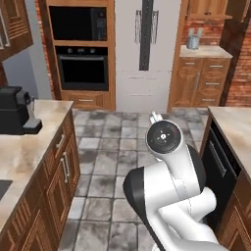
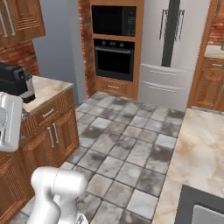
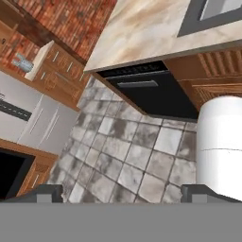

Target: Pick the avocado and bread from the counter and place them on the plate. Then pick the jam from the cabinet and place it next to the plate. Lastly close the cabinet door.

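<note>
Tool (image 3: 122, 193) faces grey tiled floor (image 3: 123, 151) beside beige counter (image 3: 142, 28).

You'll find no readable text, label, brand or number anywhere here. The oven (image 1: 82, 68) shows small pale control marks above its door, but they're too blurred to read.

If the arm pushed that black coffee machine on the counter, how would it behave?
The coffee machine looks boxy and broad-based, so it would probably slide rather than tip. Its bulk suggests it is heavy for a two-finger grasp. On the smooth-looking counter, a low push might shift it.
</note>
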Robot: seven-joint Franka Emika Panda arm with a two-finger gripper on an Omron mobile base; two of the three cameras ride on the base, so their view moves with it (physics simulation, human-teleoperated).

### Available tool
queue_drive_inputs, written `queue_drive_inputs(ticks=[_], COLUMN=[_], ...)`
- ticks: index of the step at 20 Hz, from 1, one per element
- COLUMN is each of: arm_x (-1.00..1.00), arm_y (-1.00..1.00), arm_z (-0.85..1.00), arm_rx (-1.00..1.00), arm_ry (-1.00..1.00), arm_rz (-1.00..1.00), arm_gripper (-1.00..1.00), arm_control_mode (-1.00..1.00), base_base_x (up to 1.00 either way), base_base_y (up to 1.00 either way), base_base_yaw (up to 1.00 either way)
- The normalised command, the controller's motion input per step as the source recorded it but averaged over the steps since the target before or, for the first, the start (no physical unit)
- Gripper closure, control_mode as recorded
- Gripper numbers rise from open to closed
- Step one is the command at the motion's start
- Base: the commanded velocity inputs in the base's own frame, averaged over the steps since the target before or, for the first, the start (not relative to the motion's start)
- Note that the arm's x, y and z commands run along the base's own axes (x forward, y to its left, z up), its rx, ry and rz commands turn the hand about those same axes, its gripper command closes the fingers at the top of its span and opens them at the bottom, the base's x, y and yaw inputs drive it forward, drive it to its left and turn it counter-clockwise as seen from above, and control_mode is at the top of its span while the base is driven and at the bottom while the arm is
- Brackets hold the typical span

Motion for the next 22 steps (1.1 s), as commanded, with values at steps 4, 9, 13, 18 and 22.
queue_drive_inputs(ticks=[4,9,13,18,22], arm_x=[0.0,0.0,0.0,0.0,0.0], arm_y=[0.0,0.0,0.0,0.0,0.0], arm_z=[0.0,0.0,0.0,0.0,0.0], arm_rx=[0.0,0.0,0.0,0.0,0.0], arm_ry=[0.0,0.0,0.0,0.0,0.0], arm_rz=[0.0,0.0,0.0,0.0,0.0], arm_gripper=[-1.0,-1.0,-1.0,-1.0,-1.0], arm_control_mode=[1.0,1.0,1.0,1.0,1.0], base_base_x=[0.76,0.77,0.76,0.73,0.73], base_base_y=[0.0,0.0,0.0,0.0,0.0], base_base_yaw=[-0.15,-0.18,-0.2,-0.19,-0.18])
